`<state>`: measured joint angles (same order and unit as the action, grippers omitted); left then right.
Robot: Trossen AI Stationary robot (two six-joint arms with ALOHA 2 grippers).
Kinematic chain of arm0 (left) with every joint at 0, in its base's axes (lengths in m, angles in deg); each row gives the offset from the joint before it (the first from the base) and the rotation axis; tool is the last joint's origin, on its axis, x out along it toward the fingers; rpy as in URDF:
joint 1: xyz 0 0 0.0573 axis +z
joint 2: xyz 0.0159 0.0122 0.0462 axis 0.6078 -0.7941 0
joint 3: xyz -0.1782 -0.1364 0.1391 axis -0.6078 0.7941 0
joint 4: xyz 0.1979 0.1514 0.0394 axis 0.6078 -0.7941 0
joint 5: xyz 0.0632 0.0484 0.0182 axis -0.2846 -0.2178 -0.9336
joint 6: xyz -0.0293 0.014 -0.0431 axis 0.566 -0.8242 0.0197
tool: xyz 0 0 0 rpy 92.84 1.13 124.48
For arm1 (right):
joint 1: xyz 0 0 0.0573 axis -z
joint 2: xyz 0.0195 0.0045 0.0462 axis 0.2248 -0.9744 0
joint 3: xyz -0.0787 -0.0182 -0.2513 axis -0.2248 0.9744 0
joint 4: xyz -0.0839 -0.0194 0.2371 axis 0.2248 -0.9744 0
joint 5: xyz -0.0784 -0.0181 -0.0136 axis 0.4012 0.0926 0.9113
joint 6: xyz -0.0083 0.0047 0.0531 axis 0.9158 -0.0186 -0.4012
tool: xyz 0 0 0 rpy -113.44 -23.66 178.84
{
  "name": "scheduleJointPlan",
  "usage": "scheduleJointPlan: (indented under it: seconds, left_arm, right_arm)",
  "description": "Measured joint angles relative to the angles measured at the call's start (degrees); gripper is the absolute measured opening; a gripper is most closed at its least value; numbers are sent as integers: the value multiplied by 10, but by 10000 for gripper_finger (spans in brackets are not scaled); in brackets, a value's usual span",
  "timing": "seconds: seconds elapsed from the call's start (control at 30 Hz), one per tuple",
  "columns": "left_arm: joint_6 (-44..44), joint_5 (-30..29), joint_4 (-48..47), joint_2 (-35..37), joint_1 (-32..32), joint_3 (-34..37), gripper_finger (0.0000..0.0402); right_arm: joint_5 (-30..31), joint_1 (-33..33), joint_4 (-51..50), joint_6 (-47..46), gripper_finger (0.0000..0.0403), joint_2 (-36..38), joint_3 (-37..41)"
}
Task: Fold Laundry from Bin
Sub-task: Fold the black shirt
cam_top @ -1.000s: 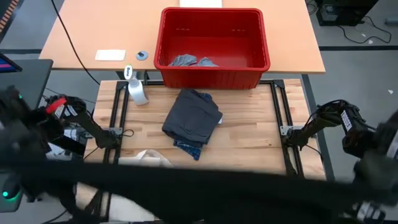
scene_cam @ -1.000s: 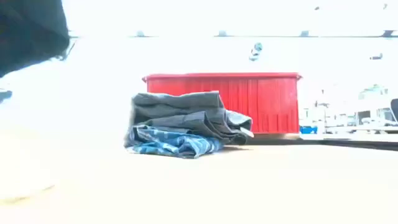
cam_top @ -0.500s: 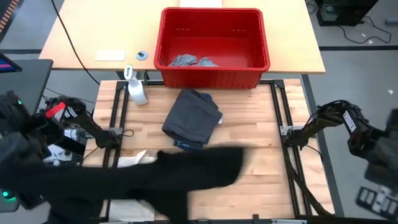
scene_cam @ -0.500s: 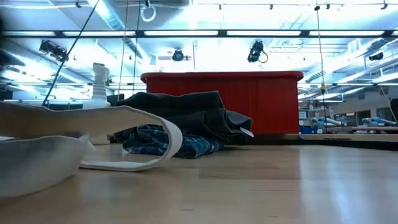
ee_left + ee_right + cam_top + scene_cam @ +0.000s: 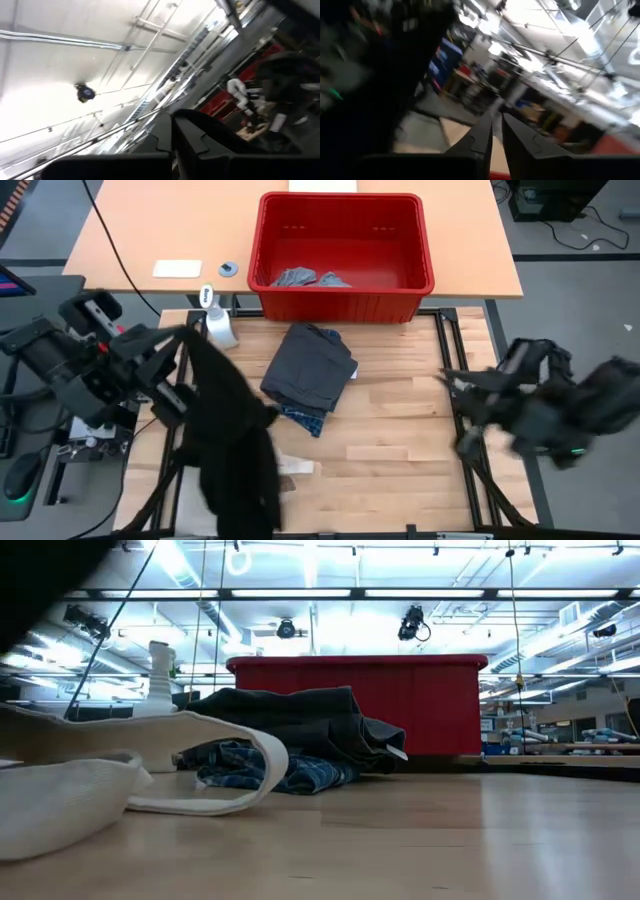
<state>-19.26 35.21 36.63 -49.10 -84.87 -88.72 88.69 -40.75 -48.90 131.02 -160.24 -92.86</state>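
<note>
Black garment [image 5: 232,435]: hangs from the left gripper [image 5: 183,340], draping down over the table's left front part.
Left gripper: raised above the table's left edge, fingers [image 5: 200,137] pinched together on the top of the black garment.
Folded stack [image 5: 308,373]: dark grey piece on top of the blue plaid shirt [image 5: 275,768], mid-table, just in front of the bin.
Red bin [image 5: 343,300]: at the table's back; light grey pieces [image 5: 308,278] lie inside.
Right gripper [image 5: 495,131]: above the table's right edge, fingers nearly together with a thin gap, holding nothing.
Canvas tote bag [image 5: 70,790]: left front, partly under the black garment.
Spray bottle [image 5: 218,320]: left of the bin.
</note>
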Motion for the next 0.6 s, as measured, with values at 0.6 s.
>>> scheduleJointPlan:
  seconds: [0.6]
  left_arm:
    - [31,-27,-4,-1,180,0,7]
  right_arm:
    - [-112,219,-460,-514,212,0,103]
